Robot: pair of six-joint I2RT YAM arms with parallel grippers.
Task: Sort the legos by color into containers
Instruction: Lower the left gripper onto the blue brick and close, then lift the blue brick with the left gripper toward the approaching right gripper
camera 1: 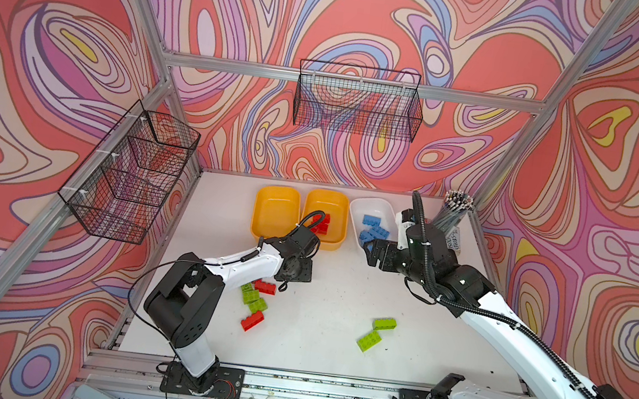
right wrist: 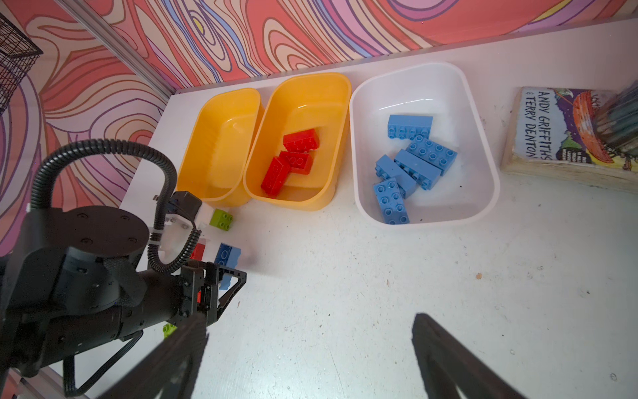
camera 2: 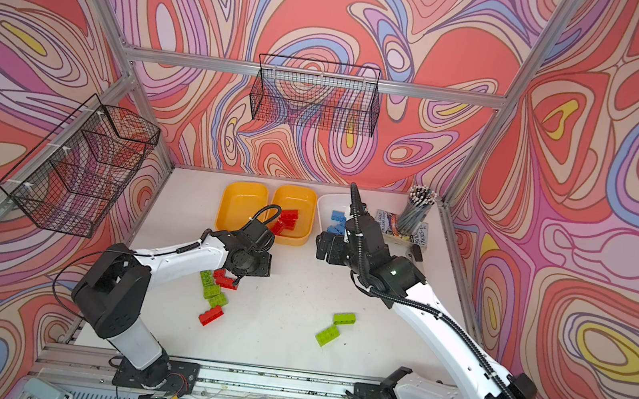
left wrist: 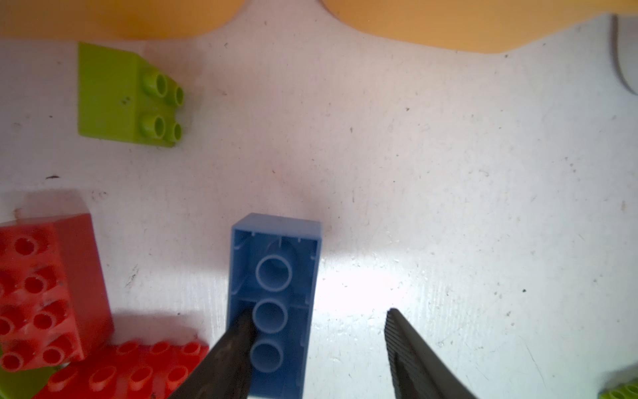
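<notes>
A light blue lego point(left wrist: 272, 304) lies hollow side up on the white table. My left gripper point(left wrist: 317, 312) is open over it: one finger point(left wrist: 238, 345) dips into the hollow, and the other finger point(left wrist: 404, 345) stands clear of the brick's side. In both top views the wrist hides this brick. My right gripper point(right wrist: 310, 319) is open and empty in front of the white container point(right wrist: 424, 89), which holds several blue legos point(right wrist: 414, 162). The middle yellow container point(right wrist: 303, 100) holds red legos point(right wrist: 293, 155). The left yellow container point(right wrist: 221, 145) is empty.
Green legos point(camera 1: 252, 296) and red legos point(camera 1: 252, 320) lie loose beside the left arm, and two green ones point(camera 1: 384, 323) lie right of centre. A small green brick point(left wrist: 117, 96) sits by the yellow tubs. A book point(right wrist: 569, 131) and a pencil cup point(camera 1: 454, 214) stand at the back right.
</notes>
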